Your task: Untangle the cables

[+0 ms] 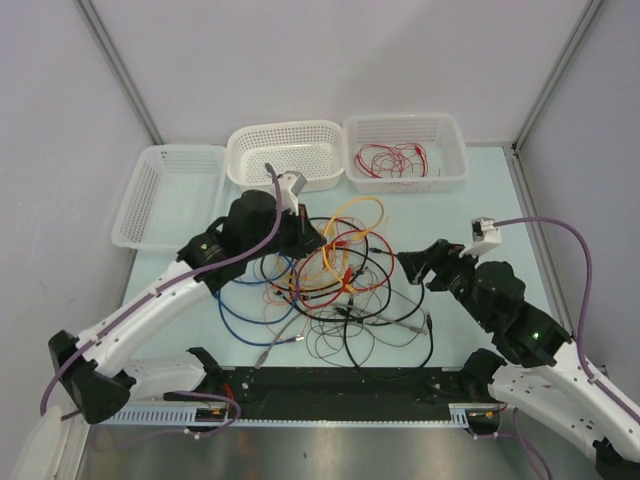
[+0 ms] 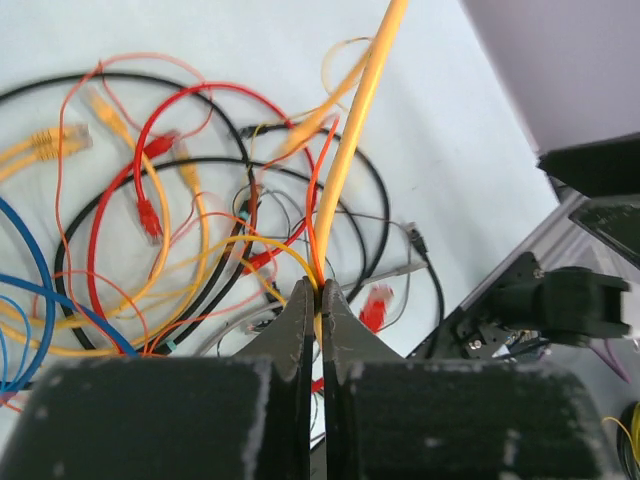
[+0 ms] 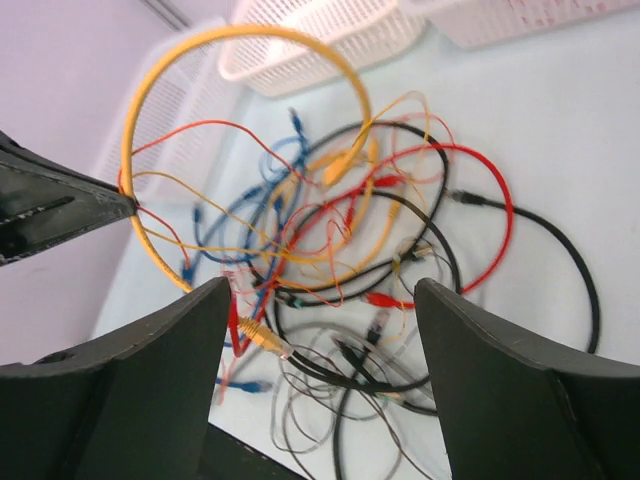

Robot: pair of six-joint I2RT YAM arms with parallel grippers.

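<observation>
**Pulling out one strand.** The left tool (image 2: 318, 300), reaching over the heap's far side, is clamped on a yellow cable (image 2: 362, 120) and a thin orange wire (image 2: 313, 200). The next move is probably to lift that loop clear without dragging its neighbours. The cables (image 1: 335, 280) lie heaped mid-desk (image 1: 470, 200). The right tool (image 3: 322, 295) hangs wide and empty at the heap's right.

Cable tangle (image 1: 340, 295): bare table (image 1: 450, 215) lies open at its far right. Baskets (image 1: 285, 150) wall its far side. The left gripper (image 2: 320, 300), pinching a raised yellow cable (image 3: 240, 38), blocks its left. The right gripper (image 1: 412, 265) flanks its right.
</observation>
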